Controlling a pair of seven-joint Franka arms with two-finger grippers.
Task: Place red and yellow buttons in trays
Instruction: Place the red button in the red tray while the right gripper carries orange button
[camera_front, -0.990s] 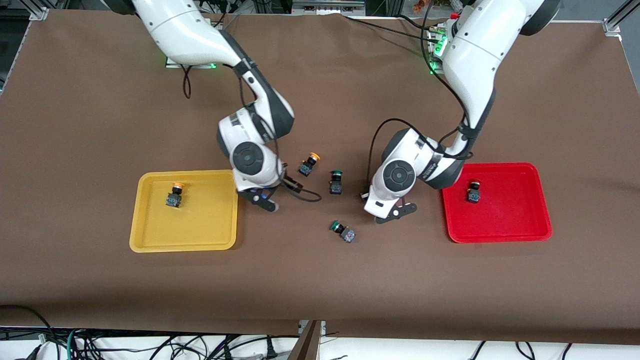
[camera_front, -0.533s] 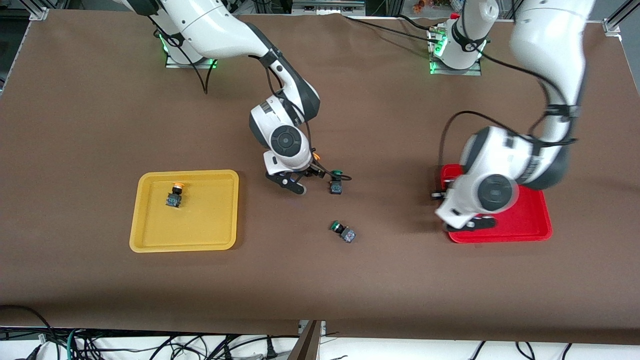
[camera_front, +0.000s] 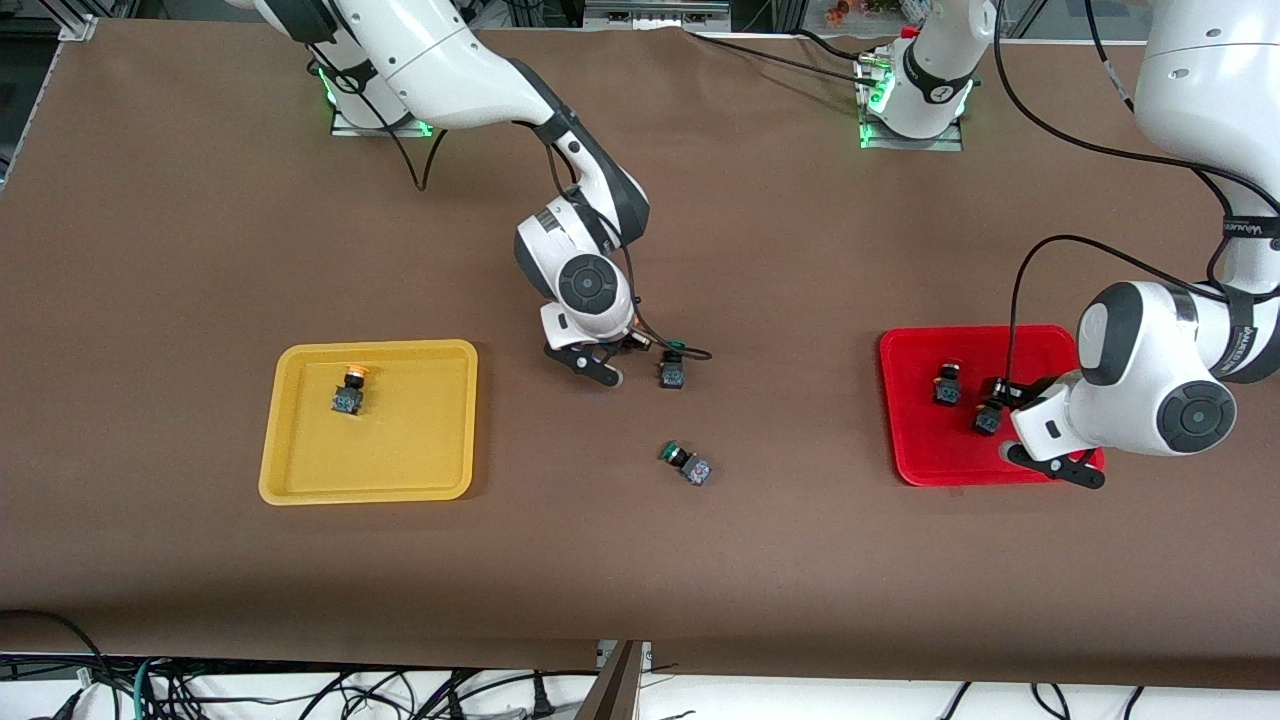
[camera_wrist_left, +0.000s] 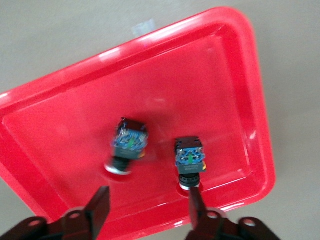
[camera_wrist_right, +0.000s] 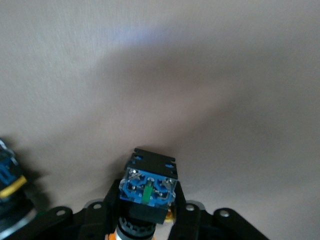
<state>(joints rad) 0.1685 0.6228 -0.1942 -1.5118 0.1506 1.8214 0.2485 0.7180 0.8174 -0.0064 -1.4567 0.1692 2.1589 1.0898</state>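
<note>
pincers differ: right pincer (camera_wrist_right: 145, 222) grips a yellow button (camera_wrist_right: 147, 192) beside a green-capped switch (camera_front: 672, 368) mid-worktop; the yellow tray (camera_front: 300, 480) lies toward the right arm's end. left pincer (camera_wrist_left: 147, 212) gapes, empty, over two red buttons (camera_wrist_left: 129, 142) in the red tray (camera_wrist_left: 240, 100).

Your right gripper (camera_front: 598, 362) is clamped on a yellow button (camera_wrist_right: 146, 192), with a green button (camera_front: 672, 368) just beside it toward the left arm's end. A second green button (camera_front: 687, 465) lies nearer the camera. The yellow tray (camera_front: 300, 490) has bare floor around its one button (camera_front: 349, 391). Your left gripper (camera_wrist_left: 147, 210) hangs spread over the red tray (camera_wrist_left: 250, 75), two buttons (camera_wrist_left: 129, 142) (camera_wrist_left: 190, 160) below it.
</note>
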